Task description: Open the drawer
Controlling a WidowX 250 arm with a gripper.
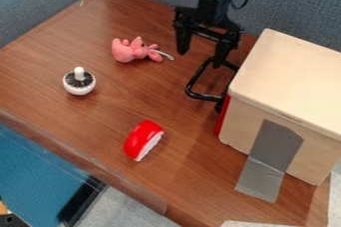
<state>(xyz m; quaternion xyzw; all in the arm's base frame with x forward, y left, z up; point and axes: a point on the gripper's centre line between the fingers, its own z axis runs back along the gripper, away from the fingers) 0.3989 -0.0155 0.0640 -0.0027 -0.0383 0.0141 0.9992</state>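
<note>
1 hand (201, 59), wide open (beside black handle (205, 96))

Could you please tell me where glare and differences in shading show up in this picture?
In the camera view, small bright glints on the glossy red-and-white toy piece; also there, a brighter top than side on the pale wooden box, and a lighter, shinier lower part of the grey tape strip, where it lies on the brown wood-grain table.
</note>
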